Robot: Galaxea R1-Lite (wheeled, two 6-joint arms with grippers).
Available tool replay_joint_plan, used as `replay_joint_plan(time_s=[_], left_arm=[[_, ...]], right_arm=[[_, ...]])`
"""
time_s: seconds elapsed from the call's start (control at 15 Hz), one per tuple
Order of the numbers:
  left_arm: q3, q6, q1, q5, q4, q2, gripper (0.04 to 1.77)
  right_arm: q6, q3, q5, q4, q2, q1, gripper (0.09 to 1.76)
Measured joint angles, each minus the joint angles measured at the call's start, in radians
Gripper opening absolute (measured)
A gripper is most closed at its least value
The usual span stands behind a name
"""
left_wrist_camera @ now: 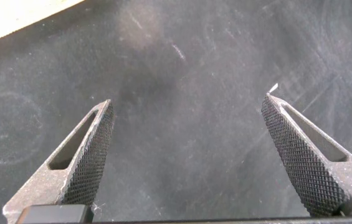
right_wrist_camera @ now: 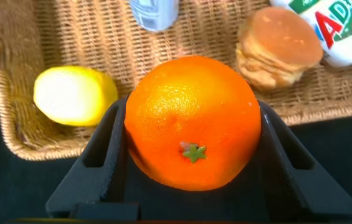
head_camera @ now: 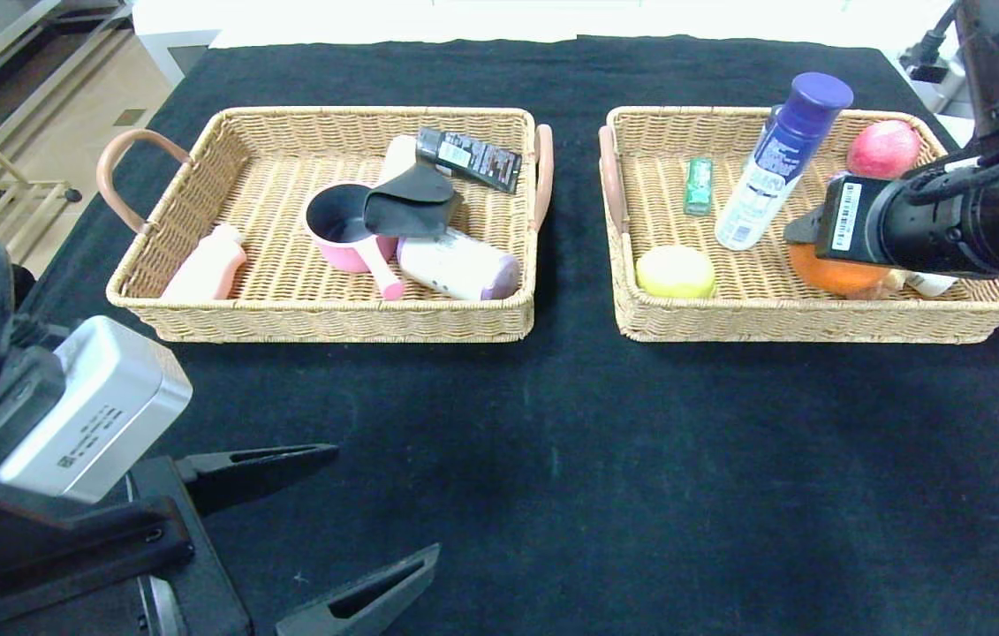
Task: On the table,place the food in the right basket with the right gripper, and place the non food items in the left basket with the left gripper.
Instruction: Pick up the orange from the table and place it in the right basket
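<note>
Orange (right_wrist_camera: 192, 121) gripped in right claw (right_wrist_camera: 191, 158) over right basket (head_camera: 817, 322), near its front rim. Left claw (head_camera: 322, 521) spread open, parked above counter (head_camera: 605, 459) before left basket (head_camera: 322, 322).

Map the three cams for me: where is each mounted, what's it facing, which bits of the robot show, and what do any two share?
Head: on the robot's head, looking down at the table and both baskets; left gripper near, right gripper over the right basket.
Left wrist: on the left arm, facing bare cloth; its open fingers show.
Right wrist: on the right arm, facing the right basket; fingers clamp the orange.
Shared: head and right wrist both show the orange and yellow lemon.
</note>
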Motion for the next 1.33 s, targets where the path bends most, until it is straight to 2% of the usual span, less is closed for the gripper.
replay_joint_plan(time_s=[0.67,1.33], left_arm=[[0.0,0.0,0.0,0.0,0.0,0.0,1.72],[0.0,0.0,-0.001,0.001,0.0,0.0,1.72]], right_arm=[[-0.051,0.099,0.004,-0.275,0.047,-0.05,1.21],[-0.055,0.114,0.001,-0.299,0.067,-0.047,1.21]])
